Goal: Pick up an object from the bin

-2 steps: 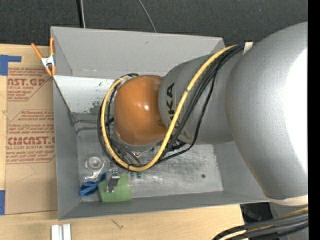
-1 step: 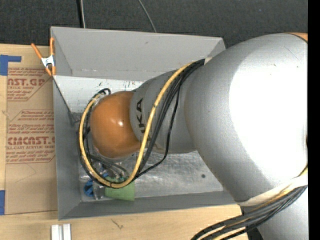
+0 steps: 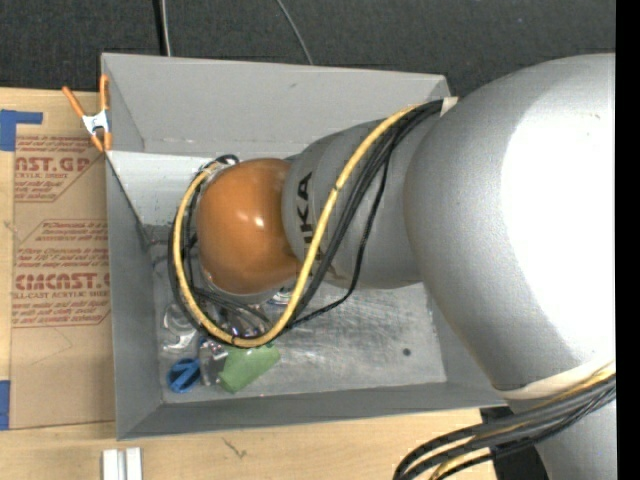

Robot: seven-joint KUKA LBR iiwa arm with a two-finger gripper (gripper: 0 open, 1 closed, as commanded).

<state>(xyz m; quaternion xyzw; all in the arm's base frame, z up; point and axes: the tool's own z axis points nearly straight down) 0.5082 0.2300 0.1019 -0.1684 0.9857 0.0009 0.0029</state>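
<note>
Nearest the lens, the broad silver-grey arm link (image 3: 520, 218) is seen on the right, and from it the wrist is carried leftward and down into the grey metal bin (image 3: 130, 268). The wrist is capped by a rounded orange cover (image 3: 245, 223), and yellow and black cables (image 3: 183, 268) are looped around it. Under that cover the end effector (image 3: 228, 318) is set low over the bin's near left corner. Whether it is apart or together cannot be told, because it is masked by the cover and the cables, and nothing is seen clamped in it.

A small cluster of things is gathered in that corner. A pale green, angular, soft-looking piece (image 3: 247, 367) is found just beside the cable loop on its near side, and a small blue plastic-looking object (image 3: 183, 375) is found just to the left of it. A clear, shiny crumpled piece (image 3: 177, 330) is found near the left wall.

The step in hand is judged to be the reach down for a grasp, with no lift begun. Which piece is aimed at cannot be settled. For the next move, closure on a single piece is called for, kept off the wall and off its close neighbours, and then a straight lift
</note>
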